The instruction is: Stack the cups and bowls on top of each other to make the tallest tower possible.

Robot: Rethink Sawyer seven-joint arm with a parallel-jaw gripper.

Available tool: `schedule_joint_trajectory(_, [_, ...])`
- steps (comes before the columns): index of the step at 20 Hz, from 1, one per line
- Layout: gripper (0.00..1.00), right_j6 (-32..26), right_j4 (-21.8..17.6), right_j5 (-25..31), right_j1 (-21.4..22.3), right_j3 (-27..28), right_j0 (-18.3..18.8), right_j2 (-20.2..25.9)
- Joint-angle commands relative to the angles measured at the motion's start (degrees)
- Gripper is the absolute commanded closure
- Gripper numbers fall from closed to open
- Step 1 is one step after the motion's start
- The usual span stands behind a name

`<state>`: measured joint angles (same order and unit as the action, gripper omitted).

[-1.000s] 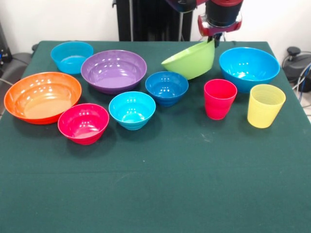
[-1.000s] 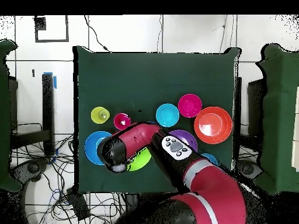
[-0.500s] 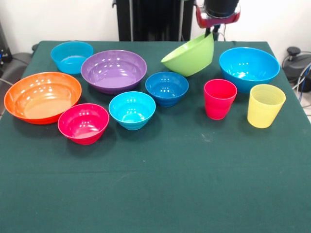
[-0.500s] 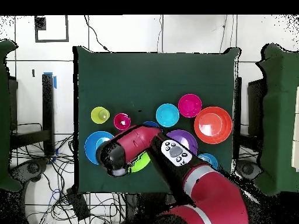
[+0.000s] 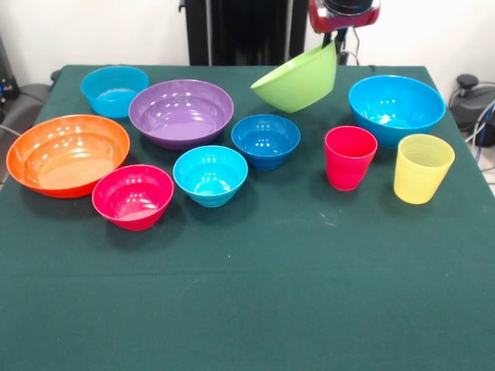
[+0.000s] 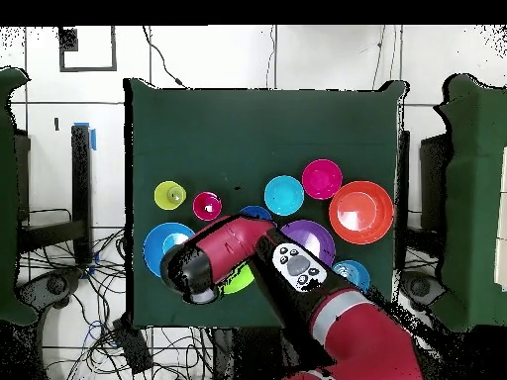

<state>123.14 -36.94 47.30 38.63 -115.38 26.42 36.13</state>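
Note:
My gripper (image 5: 335, 40) is shut on the right rim of the lime green bowl (image 5: 297, 79) and holds it tilted in the air at the table's far side; in the overhead view the arm (image 6: 213, 259) hides most of that bowl (image 6: 238, 281). On the table stand a small dark blue bowl (image 5: 265, 140), a cyan bowl (image 5: 209, 175), a pink-red bowl (image 5: 133, 196), an orange bowl (image 5: 67, 154), a purple bowl (image 5: 181, 113), a far cyan bowl (image 5: 114, 90) and a large bright blue bowl (image 5: 396, 109). The red-pink cup (image 5: 349, 158) and yellow cup (image 5: 421, 168) stand upright at the right.
The green table (image 5: 255, 294) stretches bare toward the front. The black pedestal (image 5: 238, 31) stands behind the far edge. Cables and equipment lie beside the table's left and right edges.
My gripper has risen with the lime green bowl, lifting it off the table and a little leftward in the front view.

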Motion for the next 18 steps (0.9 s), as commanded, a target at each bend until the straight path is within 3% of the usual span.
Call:
schedule_joint_trajectory(1, [1.00, -6.89, -1.07, 0.54, 2.63, -2.53, -1.37, 2.36])
schedule_joint_trajectory(18, [1.00, -2.58, 0.59, 1.83, 7.86, -2.81, -8.37, 1.02])
